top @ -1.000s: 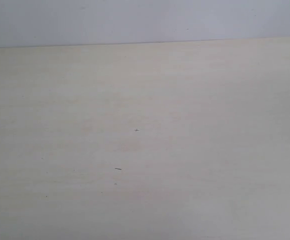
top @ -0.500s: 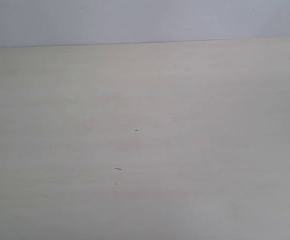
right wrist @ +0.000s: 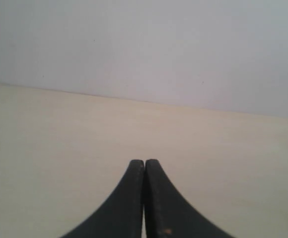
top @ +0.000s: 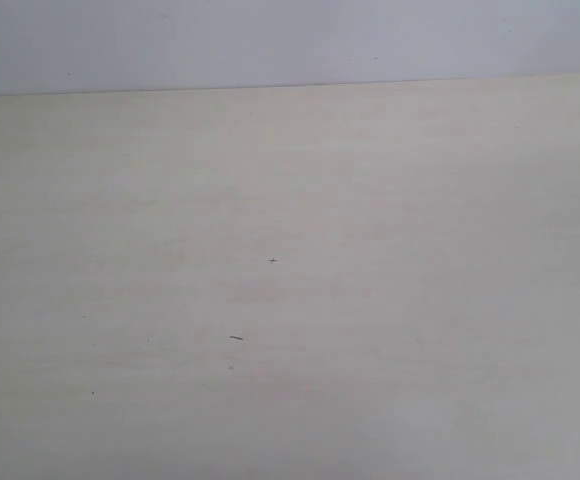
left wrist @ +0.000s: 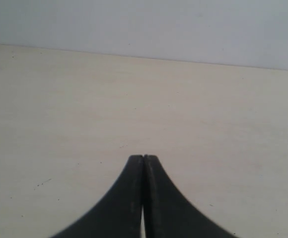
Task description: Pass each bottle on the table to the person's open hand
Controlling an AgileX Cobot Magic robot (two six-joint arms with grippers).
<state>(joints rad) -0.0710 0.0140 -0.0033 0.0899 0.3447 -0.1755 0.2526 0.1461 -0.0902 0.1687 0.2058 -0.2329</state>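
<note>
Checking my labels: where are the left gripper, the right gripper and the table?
left gripper (left wrist: 143, 157): left wrist view, at the closed fingertips.
right gripper (right wrist: 144, 162): right wrist view, at the closed fingertips.
table (top: 370, 250): exterior view, bare surface.

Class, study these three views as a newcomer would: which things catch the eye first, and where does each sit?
Two black shapes stand out: the left pincer and the right pincer, each shut, in the foreground of their own wrist views. In the exterior view the pale table, marked by a few dark specks, runs back to a grey wall.
</note>
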